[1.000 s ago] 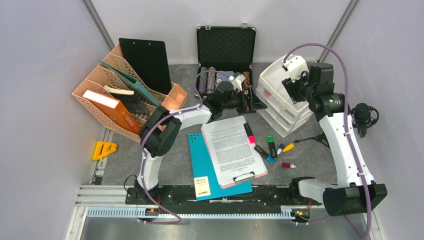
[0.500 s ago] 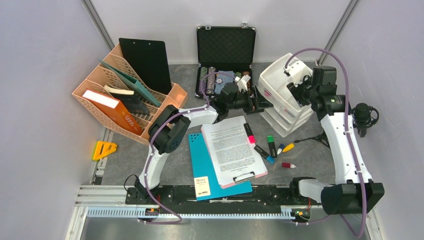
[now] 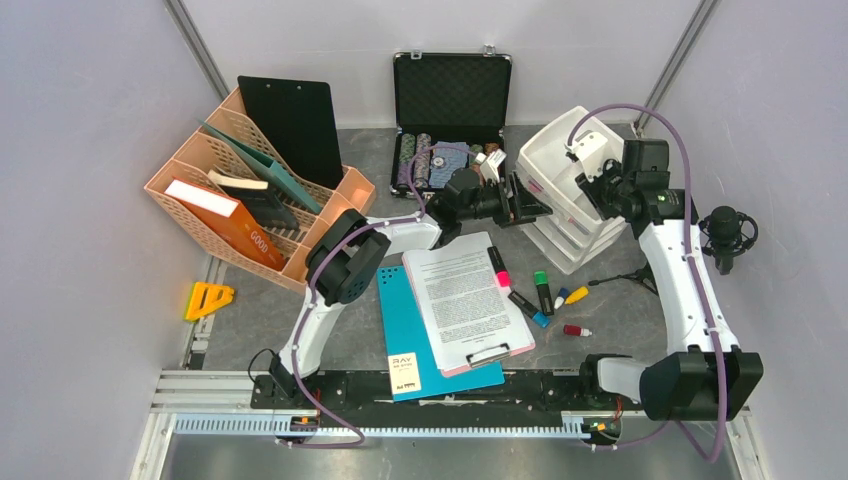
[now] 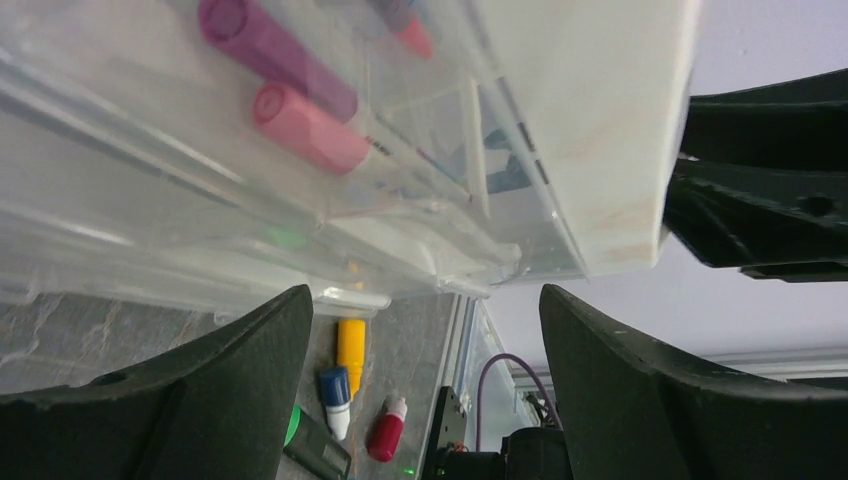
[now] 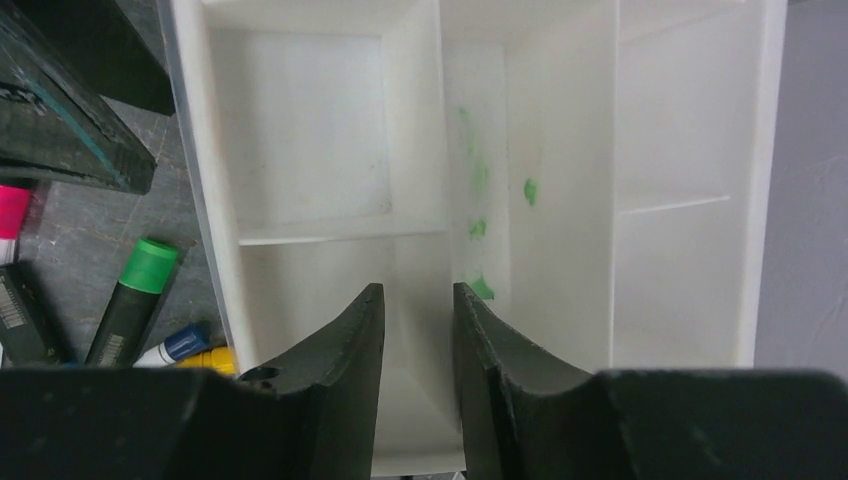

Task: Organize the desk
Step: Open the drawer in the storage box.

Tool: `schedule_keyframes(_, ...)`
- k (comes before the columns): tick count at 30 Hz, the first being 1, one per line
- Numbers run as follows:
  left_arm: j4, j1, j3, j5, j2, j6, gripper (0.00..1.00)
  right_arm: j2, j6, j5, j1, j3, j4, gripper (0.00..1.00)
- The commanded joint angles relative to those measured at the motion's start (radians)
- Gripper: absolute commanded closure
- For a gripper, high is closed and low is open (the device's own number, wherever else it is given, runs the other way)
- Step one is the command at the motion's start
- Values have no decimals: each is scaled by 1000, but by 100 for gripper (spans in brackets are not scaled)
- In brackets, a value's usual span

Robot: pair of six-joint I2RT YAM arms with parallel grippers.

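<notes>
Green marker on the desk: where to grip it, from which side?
Take the green marker mid-barrel, straight down from above, fingers across its width. It lies flat on the desk, long and thin, with a black marker and a blue-capped pen close alongside.

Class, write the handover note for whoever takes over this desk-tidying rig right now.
Left gripper: open, close beside the translucent plastic drawer unit.
Right gripper: jaws nearly together astride a divider of the white plastic compartment tray atop it; grip unconfirmed.
Dark grey stone-patterned desk: pink highlighter, green marker, black-and-blue marker and small red bottle lie loose beside the pink clipboard with paper and teal folder.
Done: pink and purple pens lie in a drawer.
Left: stow the loose items.
</notes>
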Motion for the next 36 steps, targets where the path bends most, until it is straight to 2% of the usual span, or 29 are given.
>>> schedule_keyframes(1,155,-11,32,17,48,-57,11,6,-6,-30,-14,-24,15,65)
schedule_keyframes(14,192,-17,2,2,43,-53,10,23,-10,-60,-17,-25,8,72)
schedule_keyframes(36,250,-22,-17,-6,67,-67,10,33,-4,-85,-19,-12,-2,75)
